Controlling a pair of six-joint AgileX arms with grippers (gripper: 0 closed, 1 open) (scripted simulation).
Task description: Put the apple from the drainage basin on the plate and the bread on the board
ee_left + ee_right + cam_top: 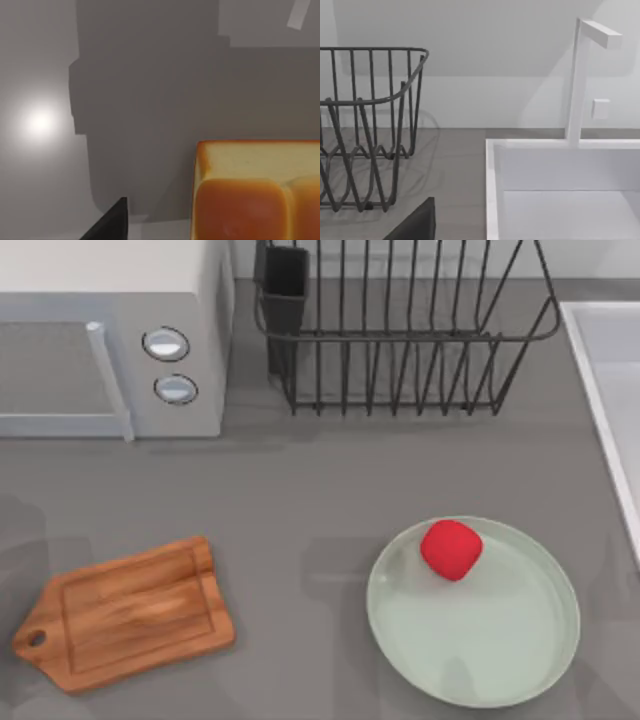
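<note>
Apple (451, 549) rests on the plate (520, 680) at its 11 o'clock rim. Bread (257, 192) lies just beside the left end effector, whose opening cannot be told; the empty board (130, 612) sits at the worktop's (300, 490) 8 o'clock, nearer the left arm.

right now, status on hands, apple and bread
Small red apple sits on the pale mint-green round plate, near its far rim. Brown wooden cutting board bare. Golden-brown scored bread loaf close under the left wrist camera. Nothing blocking the board.
</note>
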